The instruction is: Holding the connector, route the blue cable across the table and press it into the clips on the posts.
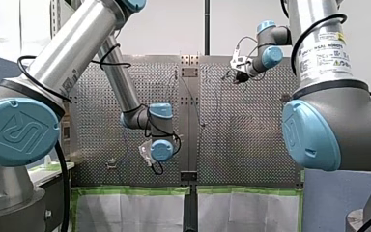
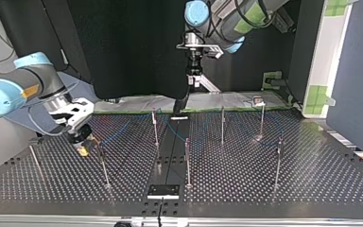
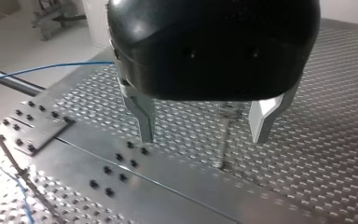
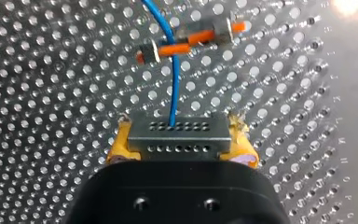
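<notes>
My right gripper point(image 4: 179, 156) is shut on a grey connector point(image 4: 177, 135), held between its yellow pads point(image 4: 121, 144). The blue cable point(image 4: 172, 88) leaves the connector and crosses an orange-tipped clip point(image 4: 186, 44) lying ahead of the fingers. At the top view's left this gripper point(image 2: 82, 144) hangs low over the perforated table, beside a thin post point(image 2: 104, 168). The cable point(image 2: 118, 130) trails from it toward the middle posts. My left gripper point(image 3: 204, 135) is open, its metal fingers point(image 3: 144, 123) empty, high above the table with a post point(image 3: 223, 140) beyond them. It also shows at the top view's back point(image 2: 194, 80).
Several thin posts stand across the table, among them one point(image 2: 155, 125) near the middle, one point(image 2: 222, 125) to its right and one point(image 2: 278, 163) further right. A black plate point(image 2: 163, 190) sits at the near edge. A bolted metal strip point(image 3: 121, 163) runs under my left gripper.
</notes>
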Tool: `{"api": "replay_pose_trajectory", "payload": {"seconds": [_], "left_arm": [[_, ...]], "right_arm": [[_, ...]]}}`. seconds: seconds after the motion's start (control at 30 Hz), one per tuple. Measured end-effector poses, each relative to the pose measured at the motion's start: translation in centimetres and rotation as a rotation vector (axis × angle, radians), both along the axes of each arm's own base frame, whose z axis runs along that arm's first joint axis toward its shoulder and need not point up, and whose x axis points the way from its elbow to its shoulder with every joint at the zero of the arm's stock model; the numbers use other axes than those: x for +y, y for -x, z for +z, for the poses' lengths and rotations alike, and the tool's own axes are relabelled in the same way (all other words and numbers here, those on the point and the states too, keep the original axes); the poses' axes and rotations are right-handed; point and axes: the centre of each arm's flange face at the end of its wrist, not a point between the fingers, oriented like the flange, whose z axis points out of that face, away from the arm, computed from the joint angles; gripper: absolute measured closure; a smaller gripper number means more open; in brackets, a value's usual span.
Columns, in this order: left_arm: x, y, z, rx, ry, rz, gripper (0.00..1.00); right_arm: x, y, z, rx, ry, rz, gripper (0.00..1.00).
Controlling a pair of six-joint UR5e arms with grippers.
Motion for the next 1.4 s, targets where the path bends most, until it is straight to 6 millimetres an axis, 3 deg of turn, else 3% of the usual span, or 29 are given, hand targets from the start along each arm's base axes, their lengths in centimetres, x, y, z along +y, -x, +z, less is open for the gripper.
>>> {"api": "replay_pose_trajectory", "payload": {"seconds": [0.2,0.87,1.4], "left_arm": [[1.0,2.0,-2.5,0.027,-0.017,-0.006,0.00],[3.9,8.3,-5.0,0.074,-0.078,-0.045,0.00],[4.1,8.9,-5.2,0.084,-0.087,-0.049,0.00]], "right_arm": [[-0.3,0.4,0.1,-0.001,0.002,-0.013,1.00],[-1.0,1.6,0.3,0.017,0.007,-0.108,1.00],[-1.1,1.8,0.3,0.019,0.010,-0.120,1.00]]}}
